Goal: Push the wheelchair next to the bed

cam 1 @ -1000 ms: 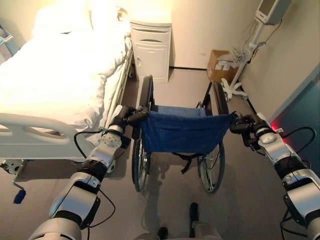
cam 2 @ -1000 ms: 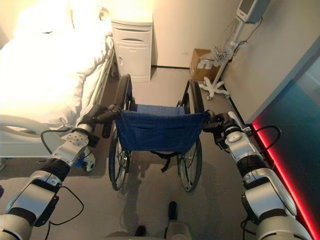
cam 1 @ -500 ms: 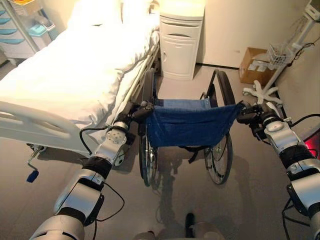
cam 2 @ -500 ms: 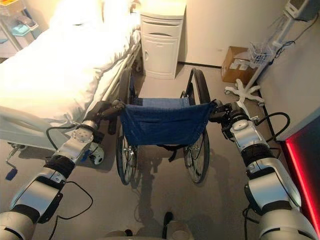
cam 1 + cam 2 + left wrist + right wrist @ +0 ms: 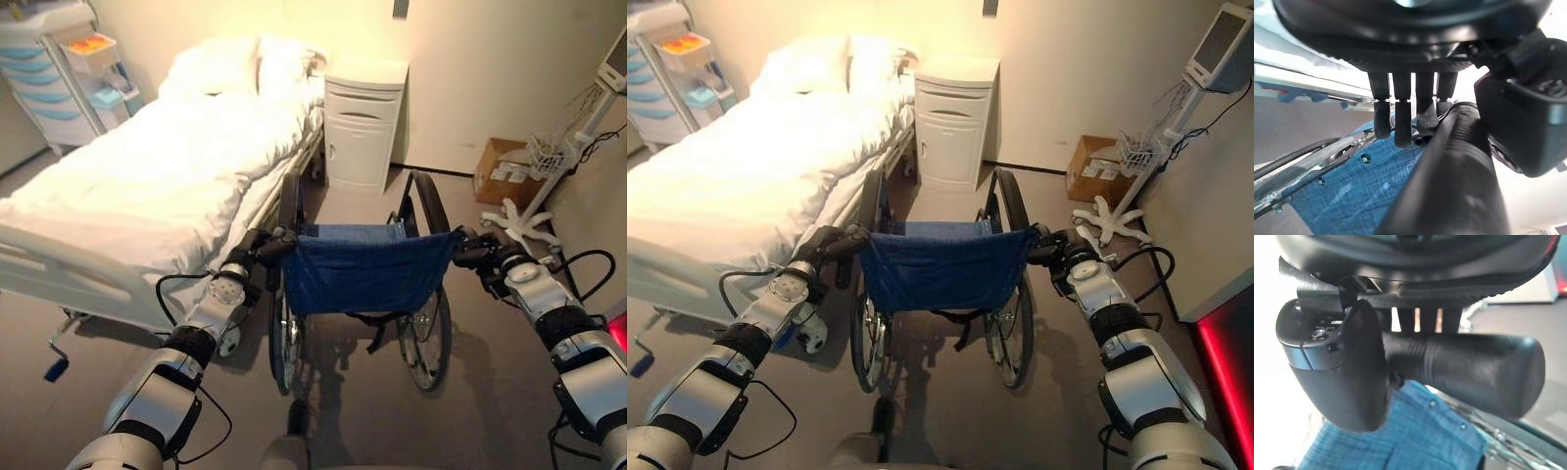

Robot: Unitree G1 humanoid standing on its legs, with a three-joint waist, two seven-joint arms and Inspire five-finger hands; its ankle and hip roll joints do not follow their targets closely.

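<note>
Lighting is warm and uneven. The strongest light falls at the far left, where the white bed (image 5: 147, 186) is overexposed: the pillows and upper bedding lose surface detail to glare. The far wall (image 5: 470, 59) shows a yellowish wash that fades toward the right. The floor (image 5: 470, 431) in the near area is dim. The wheelchair (image 5: 362, 274) casts a soft shadow on the floor directly beneath and toward the near side. A red glow marks the near right edge in the eye views. Straight lines bow slightly near the frame borders. In the wrist views, the close dark handle (image 5: 1449, 196) and hand parts are out of focus, and the background behind them is blown out to white.
</note>
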